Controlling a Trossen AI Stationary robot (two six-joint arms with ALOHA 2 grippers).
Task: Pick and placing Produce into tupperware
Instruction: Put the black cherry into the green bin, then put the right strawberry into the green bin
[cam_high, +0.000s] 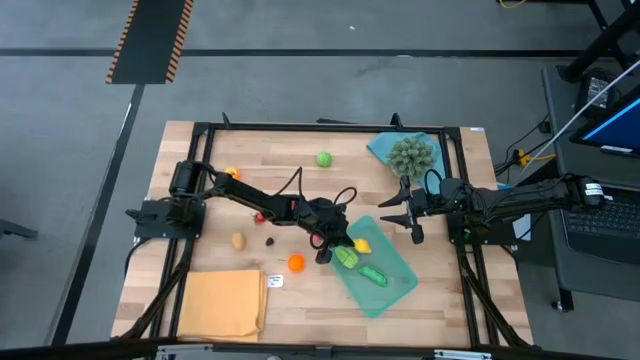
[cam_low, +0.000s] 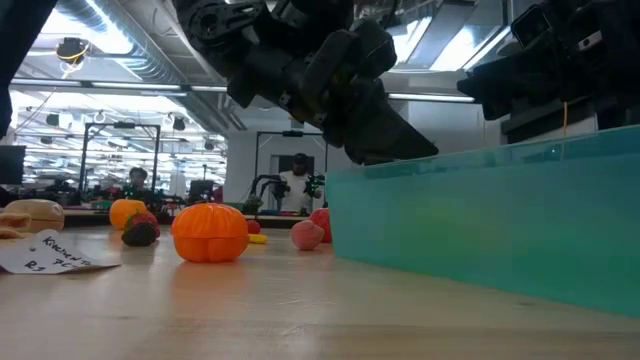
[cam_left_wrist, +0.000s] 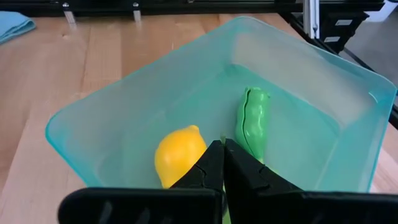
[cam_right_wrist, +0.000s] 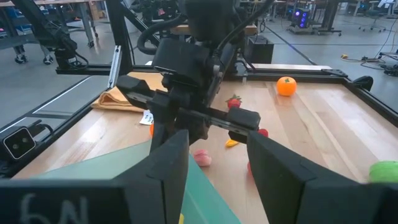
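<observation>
On a wooden table (cam_high: 300, 300) in a workshop, three produce pieces (cam_left_wrist: 179, 155) fill the tupperware (cam_high: 395, 290); left gripper (cam_high: 322, 258) pressed together, right gripper (cam_high: 400, 212) spread.

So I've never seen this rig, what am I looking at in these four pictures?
Two robot arms at a wooden table, seen from overhead, from table height, and from a camera on each wrist. The left gripper, shut, is at the edge of the teal tupperware, which already holds a lemon and a green pod; whether it holds anything is unclear. The right gripper waits beside the tupperware, partly open, empty. Loose produce lies around, such as an orange pumpkin, plus a yellow cloth.
</observation>
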